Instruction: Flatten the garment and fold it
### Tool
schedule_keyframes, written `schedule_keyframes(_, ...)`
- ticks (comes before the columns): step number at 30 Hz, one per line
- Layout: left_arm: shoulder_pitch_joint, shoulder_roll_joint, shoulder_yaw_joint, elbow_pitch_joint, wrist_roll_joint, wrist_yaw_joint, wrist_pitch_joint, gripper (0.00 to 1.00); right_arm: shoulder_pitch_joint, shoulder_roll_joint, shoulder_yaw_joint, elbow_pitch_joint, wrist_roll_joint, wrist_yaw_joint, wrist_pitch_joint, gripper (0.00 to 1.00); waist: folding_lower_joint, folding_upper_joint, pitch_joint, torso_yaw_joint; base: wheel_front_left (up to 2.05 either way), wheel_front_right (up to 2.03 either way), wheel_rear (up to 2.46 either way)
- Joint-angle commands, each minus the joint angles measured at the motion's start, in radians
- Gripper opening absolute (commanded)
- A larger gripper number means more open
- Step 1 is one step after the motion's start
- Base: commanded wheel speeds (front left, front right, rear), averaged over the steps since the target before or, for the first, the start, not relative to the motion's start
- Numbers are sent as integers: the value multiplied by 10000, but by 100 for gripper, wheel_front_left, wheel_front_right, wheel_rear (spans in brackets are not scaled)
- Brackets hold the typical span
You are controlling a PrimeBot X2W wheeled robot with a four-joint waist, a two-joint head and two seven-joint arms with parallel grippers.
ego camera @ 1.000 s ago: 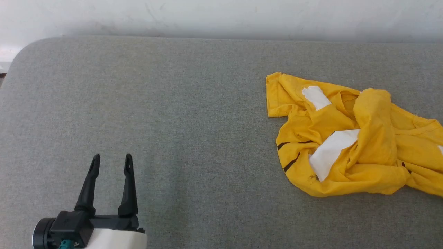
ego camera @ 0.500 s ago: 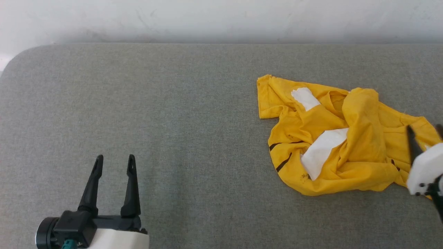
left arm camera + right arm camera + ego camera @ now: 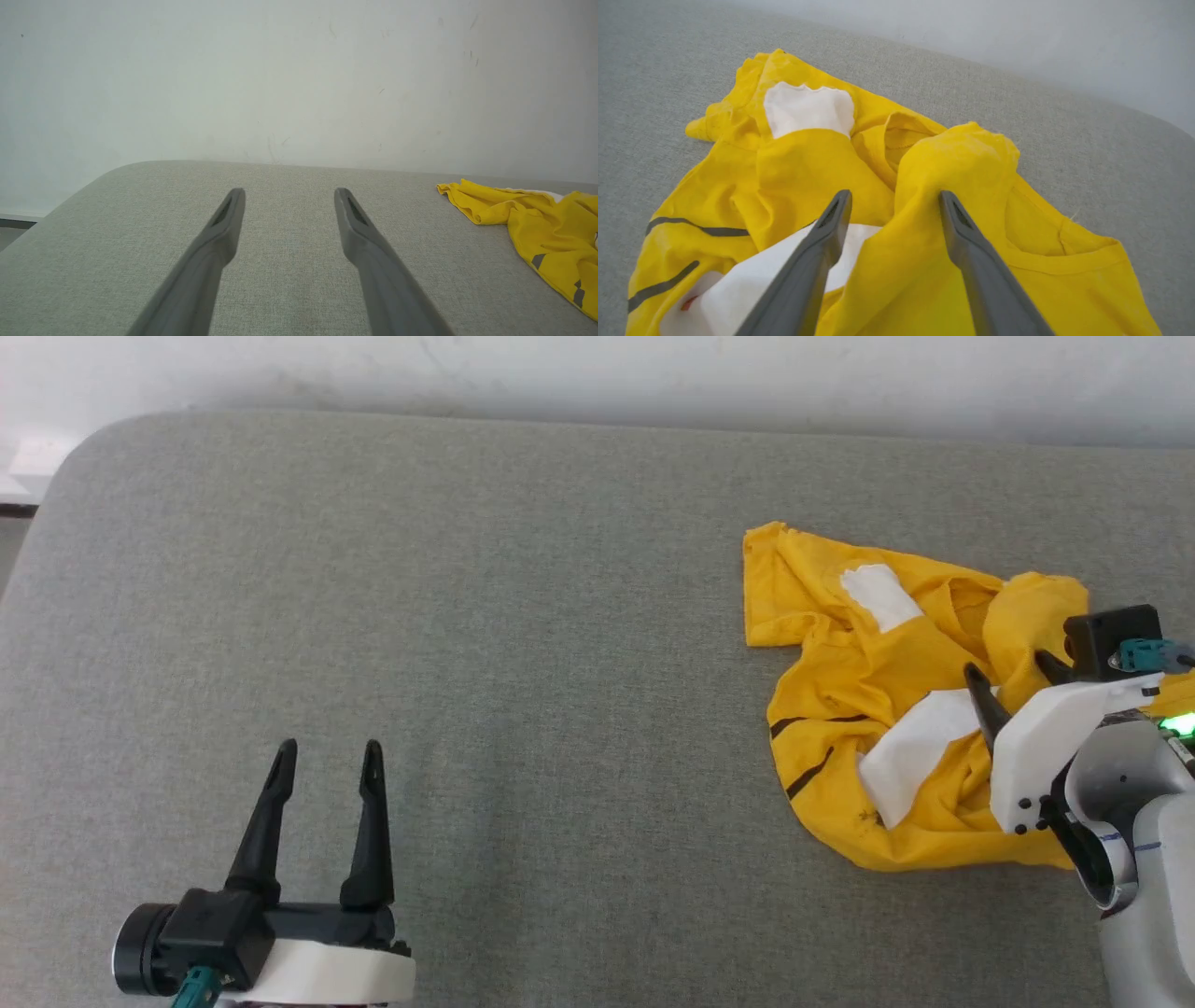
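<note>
Garment [image 3: 831,672] bunched, grey pad [image 3: 523,616] (right tool [image 3: 1006,665] above)

We see the garment [image 3: 840,653], a bright-yellow T-shirt, crumpled in a heap on the right of the grey surface [image 3: 467,616]. Its folds overlap and bulge at the middle. Two white patches and short black stripes show on its near left side.

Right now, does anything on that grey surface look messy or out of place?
Yes. The yellow T-shirt lies crumpled in a heap on the right of the grey surface, bunched over itself, its white and black print half hidden in folds.
</note>
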Motion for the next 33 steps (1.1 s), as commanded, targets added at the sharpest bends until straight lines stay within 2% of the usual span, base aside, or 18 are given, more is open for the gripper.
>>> schedule_keyframes(1,-196,-58,-65,68,51,-66,-47,100,-155,72,-243,380,-339,-9,329,100,-1,0,159,239,0,0,0)
schedule_keyframes(3,-241,-72,-114,100,32,-65,-47,100,-197,118,-412,636,-670,-9,629,100,-1,0,213,353,0,0,0)
schedule_keyframes(4,-258,-78,-128,112,21,-60,-47,100,-219,184,-523,691,-780,-9,705,90,-1,0,235,394,0,0,0)
schedule_keyframes(5,-267,-83,-135,121,12,-52,-47,100,-242,266,-646,700,-873,-9,720,42,-1,0,250,419,0,0,0)
schedule_keyframes(6,-268,-88,-137,127,6,-43,-47,100,-274,333,-724,660,-971,-9,668,2,-1,0,265,434,0,0,0)
schedule_keyframes(12,-221,-109,-134,213,5,1,-47,100,-428,587,-828,42,-1003,-9,360,0,-1,0,186,267,0,0,0)
schedule_keyframes(19,-223,-120,-111,263,14,-22,-47,100,-210,631,-432,-1471,-311,-9,589,0,-1,0,-137,-110,0,0,0)
schedule_keyframes(21,-169,-122,-48,243,21,-17,-47,100,139,694,23,-2123,437,-9,1112,0,-1,0,-241,-275,0,0,0)
schedule_keyframes(25,-17,-125,58,216,19,-30,-47,100,1309,582,1040,-3490,2066,-9,2817,0,-1,0,-369,-643,0,0,0)
schedule_keyframes(29,12,-129,41,198,27,-55,-47,100,2823,23,1832,-4643,3400,-9,4611,0,-1,0,-328,-889,0,0,0)
schedule_keyframes(33,-42,-134,-17,209,14,-78,-47,100,4369,-708,2086,-5314,4492,-9,6002,0,-1,0,-210,-994,0,0,0)
